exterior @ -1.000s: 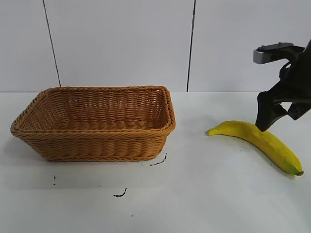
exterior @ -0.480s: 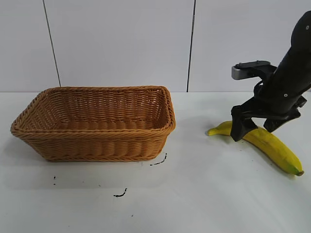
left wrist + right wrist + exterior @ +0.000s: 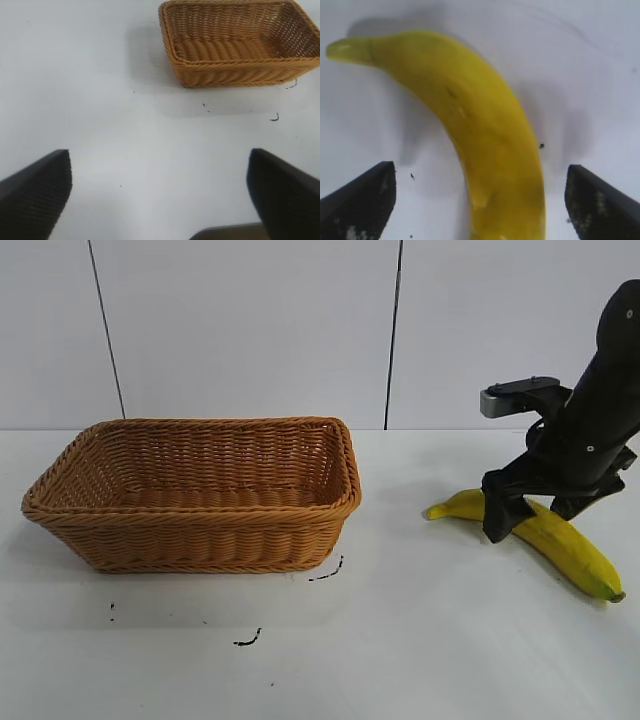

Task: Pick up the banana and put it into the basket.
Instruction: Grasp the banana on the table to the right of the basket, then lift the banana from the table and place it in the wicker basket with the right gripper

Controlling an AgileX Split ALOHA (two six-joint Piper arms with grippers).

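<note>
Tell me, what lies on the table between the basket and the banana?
Nothing: the exterior view shows bare white table between the basket and the banana.

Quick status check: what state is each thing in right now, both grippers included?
banana: lying on the table, not lifted.
basket: upright on the table, nothing inside.
right gripper: open, fingers either side of the banana.
left gripper: open, above bare table, away from the basket.

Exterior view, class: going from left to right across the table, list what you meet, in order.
Tan-orange woven wicker basket → small black scuff marks on the white table → long yellow curved banana, with the right arm's black claw down over it.
</note>
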